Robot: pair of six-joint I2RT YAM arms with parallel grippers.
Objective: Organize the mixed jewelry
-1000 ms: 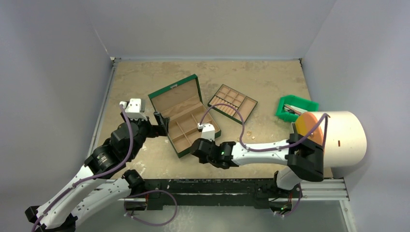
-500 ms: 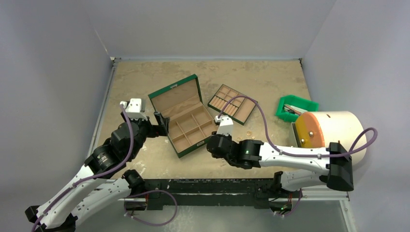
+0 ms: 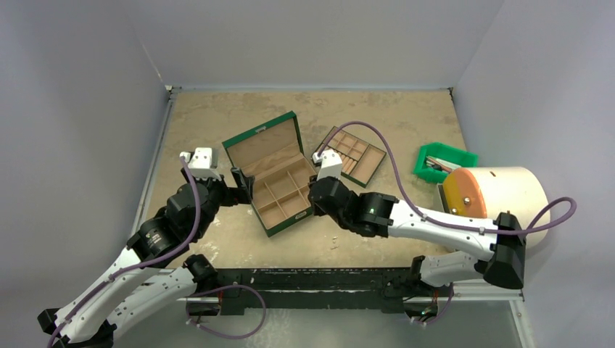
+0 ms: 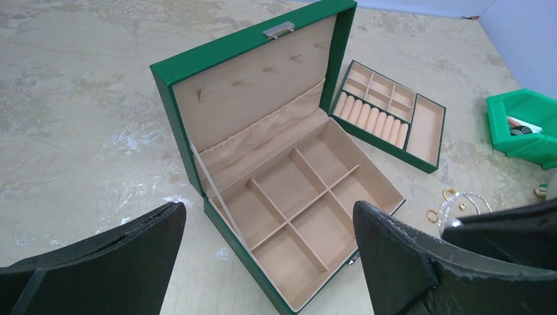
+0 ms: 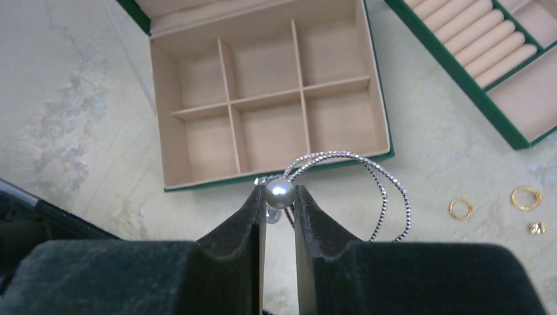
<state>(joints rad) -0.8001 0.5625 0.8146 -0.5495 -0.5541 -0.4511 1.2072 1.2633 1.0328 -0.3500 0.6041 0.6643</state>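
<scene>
My right gripper (image 5: 280,195) is shut on a pearl bead (image 5: 280,191) of a thin silver wire bracelet (image 5: 394,197), whose loops hang out to the right above the table. It hovers just outside the near edge of the open green box (image 5: 269,134), by the box's right corner (image 3: 317,204). More of the mixed jewelry lies on the table: two gold rings (image 5: 461,209) (image 5: 526,197) and a small stud (image 5: 537,228). My left gripper (image 4: 269,216) is open and empty at the box's left side (image 3: 241,188).
The tan slotted ring tray (image 3: 357,156) lies right of the box (image 3: 279,185). A green bin (image 3: 444,161) and a white cylinder with an orange face (image 3: 500,199) stand at the right. The box lid (image 4: 256,85) stands upright.
My right gripper has swung from the box's near edge to the right, then farther back to the box's right corner, its elbow moving out to the right. The left arm has stayed still.
</scene>
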